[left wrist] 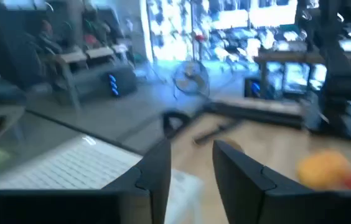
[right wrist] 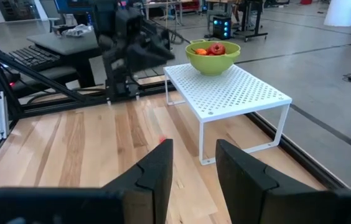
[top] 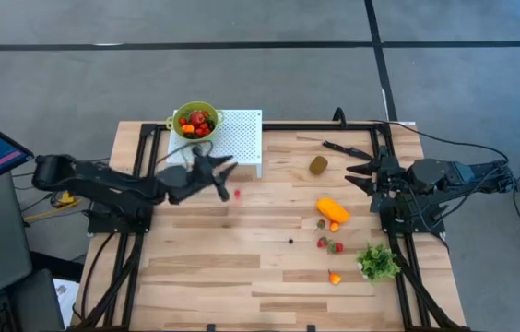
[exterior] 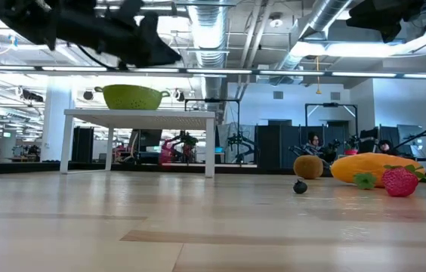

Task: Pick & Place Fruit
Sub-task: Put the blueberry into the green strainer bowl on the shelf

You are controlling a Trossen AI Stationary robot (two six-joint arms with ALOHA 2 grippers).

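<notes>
White rack (top: pixel 242 136) bearing green bowl (top: pixel 195 121); knife (top: pixel 345 148), seemingly, behind kiwi (top: pixel 319 165).

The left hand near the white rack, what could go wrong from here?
1. The left hand hangs close by the white rack; a careless swing could knock it and tip the green bowl.
2. A small red piece lies on the table just beside it, possibly dropped, and might roll.
</notes>
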